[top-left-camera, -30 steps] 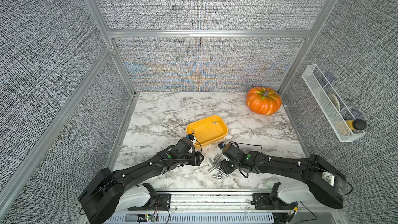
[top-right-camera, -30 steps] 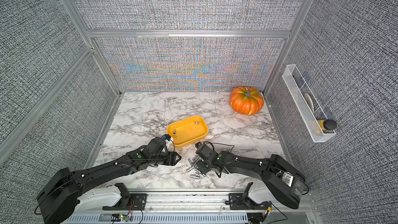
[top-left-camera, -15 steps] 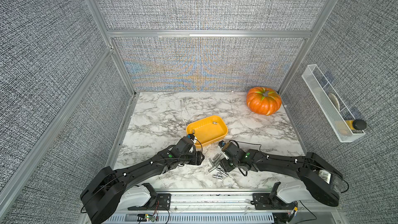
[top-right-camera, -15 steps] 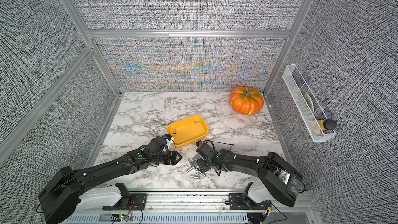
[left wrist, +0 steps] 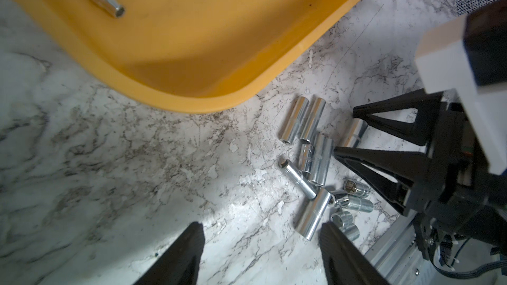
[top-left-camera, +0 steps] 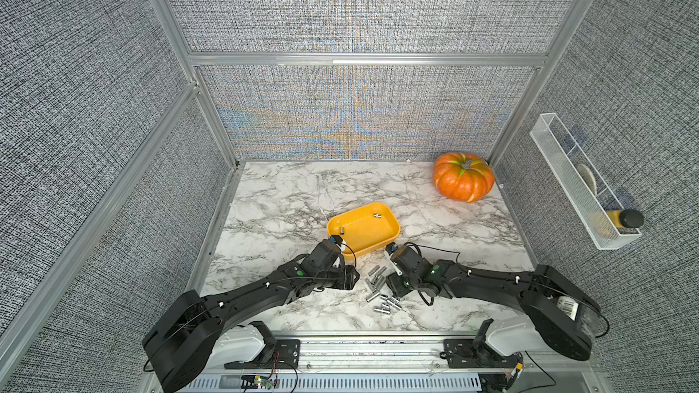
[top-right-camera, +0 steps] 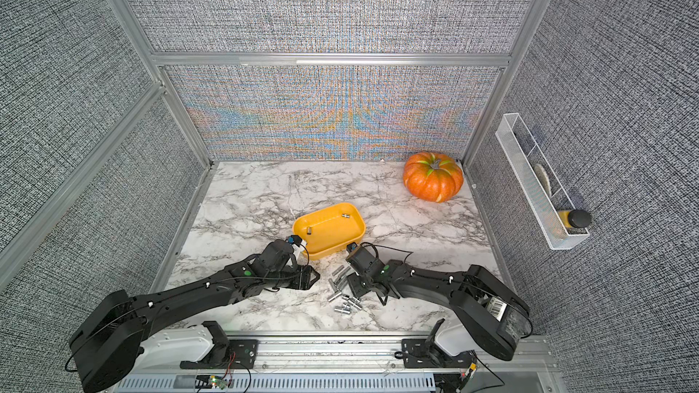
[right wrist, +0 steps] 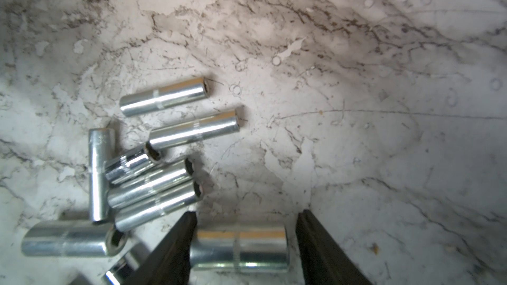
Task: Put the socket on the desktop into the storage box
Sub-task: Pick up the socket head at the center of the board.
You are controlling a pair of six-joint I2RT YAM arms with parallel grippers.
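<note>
Several chrome sockets point(top-left-camera: 378, 289) lie in a loose pile on the marble desktop point(top-left-camera: 287, 198), near its front edge. The yellow storage box point(top-left-camera: 393, 221) sits just behind the pile with two sockets point(top-left-camera: 377, 215) in it. My right gripper point(right wrist: 247, 215) is low over the pile and open, its jaws straddling one short socket point(right wrist: 238, 248). One finger touches that socket's end and the other stands a little clear. My left gripper point(left wrist: 262, 226) is open over bare marble beside the pile, with nothing between its fingers.
An orange pumpkin point(top-left-camera: 463, 177) stands at the back right corner. A white wire basket point(top-left-camera: 582, 190) hangs on the right wall. Aluminium rails point(top-left-camera: 378, 345) run along the front edge, just in front of the pile. Fabric walls enclose the other three sides.
The right gripper's jaws have narrowed slightly around the short socket. The left arm has not moved.
</note>
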